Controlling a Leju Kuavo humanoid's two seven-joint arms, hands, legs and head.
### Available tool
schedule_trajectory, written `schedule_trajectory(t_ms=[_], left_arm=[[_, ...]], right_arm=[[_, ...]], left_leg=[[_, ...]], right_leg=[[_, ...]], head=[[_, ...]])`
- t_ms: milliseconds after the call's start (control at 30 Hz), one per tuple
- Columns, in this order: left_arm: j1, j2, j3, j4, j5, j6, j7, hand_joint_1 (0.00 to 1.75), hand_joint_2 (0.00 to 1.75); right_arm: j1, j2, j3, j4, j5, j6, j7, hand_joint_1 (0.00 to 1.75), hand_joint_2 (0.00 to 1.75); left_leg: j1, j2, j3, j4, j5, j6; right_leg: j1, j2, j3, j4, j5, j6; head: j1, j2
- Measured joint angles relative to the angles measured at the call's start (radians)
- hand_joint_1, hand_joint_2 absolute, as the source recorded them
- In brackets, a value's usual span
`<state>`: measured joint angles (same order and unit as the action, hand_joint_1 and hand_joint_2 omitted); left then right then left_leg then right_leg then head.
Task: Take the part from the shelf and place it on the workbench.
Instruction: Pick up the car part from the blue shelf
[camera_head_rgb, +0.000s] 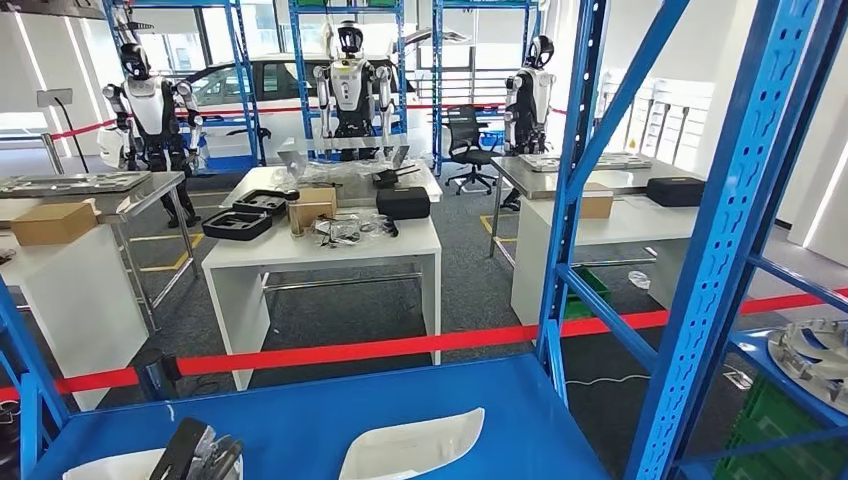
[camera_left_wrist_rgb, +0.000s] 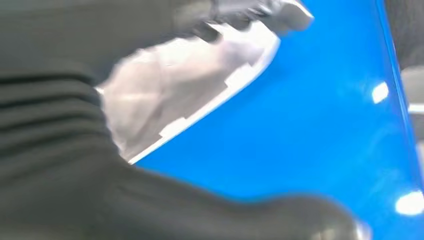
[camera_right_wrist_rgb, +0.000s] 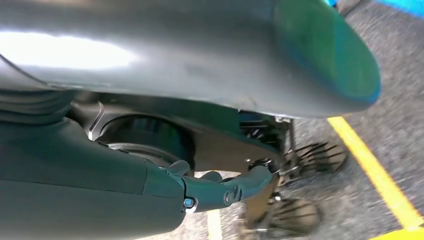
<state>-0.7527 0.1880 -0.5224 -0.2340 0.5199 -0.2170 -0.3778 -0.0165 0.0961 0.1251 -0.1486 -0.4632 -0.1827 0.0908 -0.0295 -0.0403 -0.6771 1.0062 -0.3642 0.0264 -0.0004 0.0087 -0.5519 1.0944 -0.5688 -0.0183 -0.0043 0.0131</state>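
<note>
My left robot hand (camera_head_rgb: 198, 452) sits at white plastic part (camera_head_rgb: 95, 466) on blue shelf (camera_head_rgb: 330, 415); grip cannot tell. Part looks thin, light, stiff, slippery. Best hold: edge (camera_left_wrist_rgb: 200, 117). Right robot hand (camera_right_wrist_rgb: 220, 187) hangs, fingers curled, holding nothing.

The left hand (camera_head_rgb: 205, 452) is showing dark, glossy fingers with silvery highlights in the head view; at the left wrist a grey ribbed cover is giving way to a thick, smooth grey thumb (camera_left_wrist_rgb: 280, 217). The right hand (camera_right_wrist_rgb: 220, 187) is showing dark grey-green shells, slim jointed fingers and small round screws, one glinting blue.
</note>
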Motion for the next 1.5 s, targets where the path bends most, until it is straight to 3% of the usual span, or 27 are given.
schedule_trajectory(t_ms=[33,67,133,200,267,333,367,400,433,500,533,600,700,867,1033,1300,1500], left_arm=[[0.017,-0.007,0.035,-0.004,0.007,-0.008,-0.012,0.0,0.44],[0.028,-0.013,0.062,-0.008,0.013,-0.017,-0.02,0.0,0.0],[0.054,-0.021,0.112,-0.021,0.031,-0.053,-0.049,0.0,0.0],[0.092,-0.031,0.155,-0.036,0.039,-0.094,-0.102,0.0,0.0],[0.129,-0.048,0.178,-0.047,0.019,-0.107,-0.15,0.0,0.0],[0.157,-0.068,0.184,-0.061,-0.009,-0.106,-0.18,0.0,0.0],[0.166,-0.075,0.186,-0.068,-0.023,-0.104,-0.189,0.0,0.0],[0.172,-0.082,0.187,-0.076,-0.037,-0.102,-0.195,0.0,0.0],[0.175,-0.085,0.188,-0.083,-0.052,-0.099,-0.198,0.0,0.0],[0.179,-0.09,0.19,-0.095,-0.075,-0.095,-0.208,0.0,0.0],[0.18,-0.093,0.191,-0.102,-0.08,-0.096,-0.214,0.0,0.0],[0.183,-0.101,0.202,-0.116,-0.073,-0.116,-0.231,0.0,0.0],[0.19,-0.115,0.237,-0.149,-0.03,-0.195,-0.265,0.0,0.0],[0.19,-0.139,0.321,-0.306,0.02,-0.283,-0.272,0.0,0.0],[0.187,-0.161,0.378,-0.545,-0.004,-0.203,-0.188,0.0,0.0],[0.203,-0.181,0.393,-0.782,-0.122,-0.068,-0.166,0.0,0.0],[0.237,-0.18,0.384,-0.847,-0.37,0.019,-0.179,0.0,0.0]], right_arm=[[-0.001,0.0,-0.002,0.0,-0.001,0.0,0.0,0.0,0.0],[-0.002,0.0,-0.004,0.001,-0.001,-0.001,0.0,0.0,0.0],[-0.004,0.0,-0.005,0.001,0.0,-0.004,0.0,0.0,0.0],[-0.006,0.002,-0.006,0.0,0.004,-0.008,-0.001,0.0,0.0],[-0.007,0.003,-0.006,0.0,0.008,-0.009,-0.005,0.0,0.0],[-0.007,0.002,-0.006,0.0,0.01,-0.009,-0.009,0.0,0.0],[-0.006,0.002,-0.006,0.0,0.011,-0.009,-0.011,0.0,0.0],[-0.006,0.002,-0.006,0.0,0.013,-0.008,-0.012,0.0,0.0],[-0.007,0.002,-0.006,0.0,0.015,-0.008,-0.012,0.0,0.0],[-0.007,0.002,-0.006,0.0,0.019,-0.007,-0.01,0.0,0.0],[-0.008,0.002,-0.006,0.0,0.021,-0.007,-0.007,0.0,0.0],[-0.01,0.002,-0.006,0.0,0.023,-0.007,-0.001,0.0,0.0],[-0.012,0.001,-0.005,0.0,0.028,-0.007,0.009,0.0,0.0],[-0.017,0.001,-0.002,0.0,0.034,-0.006,0.015,0.0,0.0],[-0.018,0.001,-0.002,0.0,0.032,-0.005,0.0,0.0,0.0],[-0.018,0.002,-0.002,0.0,0.026,-0.006,-0.001,0.0,0.0],[-0.018,0.001,-0.001,0.0,0.027,-0.004,0.005,0.0,0.0]], left_leg=[[-0.002,-0.003,0.008,0.001,-0.006,-0.003],[-0.002,-0.007,0.012,0.002,-0.009,-0.006],[-0.004,-0.014,0.018,-0.002,-0.011,-0.014],[-0.006,-0.004,0.016,0.011,-0.025,-0.027],[0.002,0.017,-0.024,0.099,-0.075,-0.043],[0.018,0.03,-0.089,0.234,-0.132,-0.058],[0.025,0.033,-0.109,0.275,-0.142,-0.064],[0.031,0.035,-0.11,0.279,-0.132,-0.07],[0.037,0.036,-0.09,0.242,-0.104,-0.074],[0.043,0.037,-0.015,0.104,-0.043,-0.081],[0.043,0.037,0.017,0.047,-0.029,-0.079],[0.041,0.036,0.041,0.002,-0.034,-0.073],[0.041,0.034,0.039,-0.002,-0.035,-0.064],[0.039,0.033,0.039,-0.001,-0.04,-0.051],[0.038,0.035,0.039,0.0,-0.04,-0.045],[0.038,0.035,0.039,0.0,-0.038,-0.043],[0.038,0.034,0.04,-0.002,-0.038,-0.043]], right_leg=[[0.002,0.001,0.006,-0.041,0.028,-0.007],[0.004,0.001,0.009,-0.061,0.036,-0.012],[0.002,0.0,0.019,-0.073,0.034,-0.019],[-0.005,-0.003,0.034,-0.085,0.039,-0.026],[-0.011,-0.007,0.045,-0.094,0.041,-0.032],[-0.013,-0.012,0.047,-0.094,0.039,-0.032],[-0.014,-0.014,0.049,-0.094,0.037,-0.03],[-0.018,-0.016,0.052,-0.094,0.034,-0.027],[-0.021,-0.016,0.057,-0.093,0.029,-0.023],[-0.027,-0.015,0.066,-0.092,0.018,-0.01],[-0.028,-0.015,0.068,-0.09,0.013,-0.003],[-0.025,-0.014,0.068,-0.089,0.008,0.006],[-0.024,-0.014,0.072,-0.097,0.01,0.001],[-0.024,-0.017,0.08,-0.117,0.014,0.009],[-0.025,-0.016,0.081,-0.122,0.018,0.026],[-0.024,-0.016,0.081,-0.12,0.018,0.028],[-0.024,-0.016,0.08,-0.119,0.017,0.029]], head=[[-0.001,0.0],[-0.002,0.0],[-0.002,0.0],[-0.003,0.0],[-0.007,0.0],[-0.009,0.0],[-0.008,0.0],[-0.008,0.0],[-0.008,0.0],[-0.009,0.0],[-0.009,0.0],[-0.008,0.0],[-0.004,0.0],[-0.001,0.0],[-0.001,0.0],[-0.001,0.0],[-0.001,0.0]])
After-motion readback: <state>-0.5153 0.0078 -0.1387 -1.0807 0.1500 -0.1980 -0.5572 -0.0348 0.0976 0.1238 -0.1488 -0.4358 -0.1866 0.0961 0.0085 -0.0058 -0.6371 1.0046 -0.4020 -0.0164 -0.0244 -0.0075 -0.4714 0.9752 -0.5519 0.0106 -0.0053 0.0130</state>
